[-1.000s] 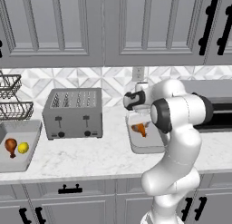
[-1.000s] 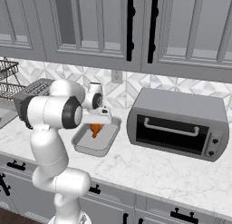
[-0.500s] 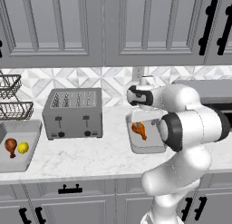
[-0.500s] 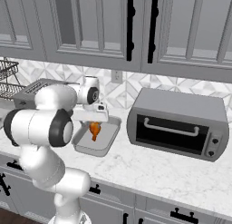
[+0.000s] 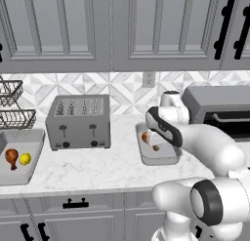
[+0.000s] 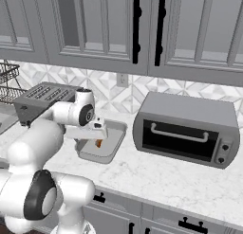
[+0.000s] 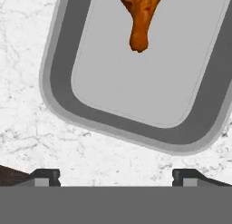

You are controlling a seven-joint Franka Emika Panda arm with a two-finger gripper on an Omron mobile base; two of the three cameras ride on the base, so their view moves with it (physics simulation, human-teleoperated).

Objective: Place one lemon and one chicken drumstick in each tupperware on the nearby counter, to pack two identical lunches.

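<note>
Left base view: my gripper point(image 5: 150, 137) hangs over the near tupperware point(image 5: 157, 156) on the counter point(image 5: 83, 168), partly covering a drumstick point(image 5: 145, 136) that lies inside it. Left of that tub stands a toaster point(image 5: 79, 122). At the far left edge sits a second tupperware point(image 5: 29, 159), holding another drumstick point(image 5: 11, 157) and a lemon point(image 5: 25, 159) side by side. A wire rack point(image 5: 10, 104) stands behind it. A toaster oven point(image 5: 219, 110) is to the right, behind my arm.

Right base view: gripper point(image 6: 98, 132) above the tupperware point(image 6: 113, 140), with the drumstick point(image 6: 98, 143) showing orange just beneath it. Toaster point(image 6: 42, 96) behind my arm, toaster oven point(image 6: 187, 129) well to the right on the counter point(image 6: 180, 178).

Hand view: my fingertips point(image 7: 45, 177) stand far apart, jaws spread wide, nothing between them. The tupperware point(image 7: 63, 91) lies tilted across the frame on the marble counter point(image 7: 22, 123). The drumstick point(image 7: 140, 17) rests on its floor, narrow bone end pointing toward me, clear of both fingers.
</note>
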